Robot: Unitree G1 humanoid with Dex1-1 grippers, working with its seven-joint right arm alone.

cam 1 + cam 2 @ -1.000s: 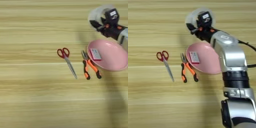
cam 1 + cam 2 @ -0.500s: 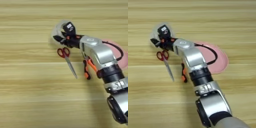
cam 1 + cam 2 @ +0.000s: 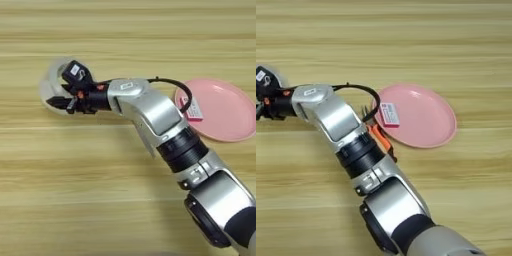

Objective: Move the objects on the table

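- Wide light-yellow wooden table (image 3: 100, 200) with horizontal grain stripes fills both views.
- Right arm (image 3: 165, 130), silver forearm with black joint bands, enters from the bottom right corner and stretches diagonally up and to the left across the table top.
- Right gripper (image 3: 62, 102), two black fingers, is at the far left of the reach, pointing left. A black block with a small white label sits on top of the wrist just behind it.
- Clear wide tape roll (image 3: 52, 82) sits at the gripper's tip. The black fingers lie across the roll's lower edge and appear clamped on its wall; the roll looks held, though whether it is also touching the table cannot be told.
- In the right eye view only the wrist end shows at the left edge; the roll is mostly cut off there.
- Shallow oval pink plate (image 3: 426, 117) rests on the table to the right of the arm, well apart from the tape roll.
- Small pink-and-white rectangular piece (image 3: 389, 114) lies inside the plate, near its left rim.
- Orange-and-black-handled pliers (image 3: 381, 140) lie just left of the plate, mostly hidden under the forearm; only part of the orange handle and the metal tips show.
- A black cable (image 3: 170, 85) loops from the wrist over the forearm, near the plate's left rim.
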